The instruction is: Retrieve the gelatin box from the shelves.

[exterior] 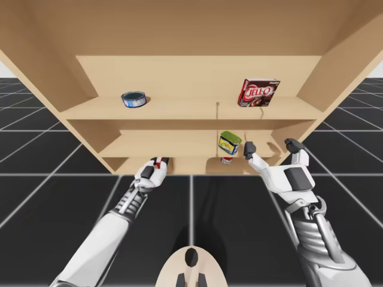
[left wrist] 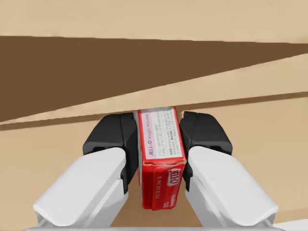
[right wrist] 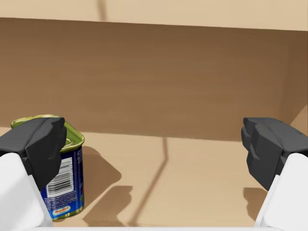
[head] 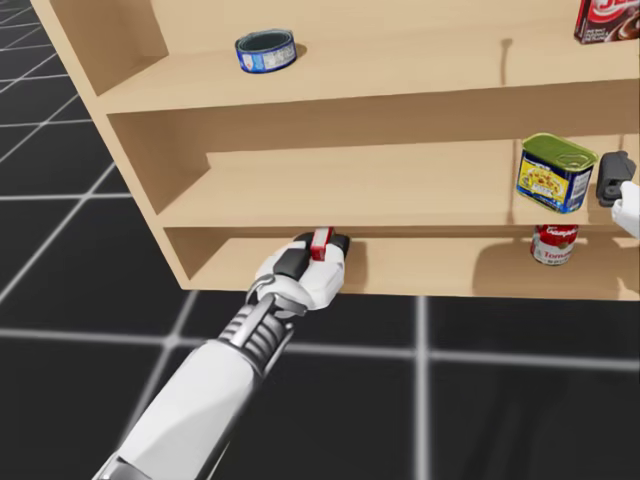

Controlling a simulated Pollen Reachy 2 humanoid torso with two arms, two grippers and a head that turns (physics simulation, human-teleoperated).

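Pinching a thin red cardboard box (left wrist: 162,175) is your left gripper (left wrist: 157,134). Right gripper (right wrist: 154,144) is spread beside a blue tin (right wrist: 70,180).

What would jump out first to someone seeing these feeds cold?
My left hand, shut on a small red box at the front edge of the wooden shelves' lowest level. Next, my right hand, open at the middle level beside a blue rectangular can with a green top, and a larger dark red box standing at the right of the top level.
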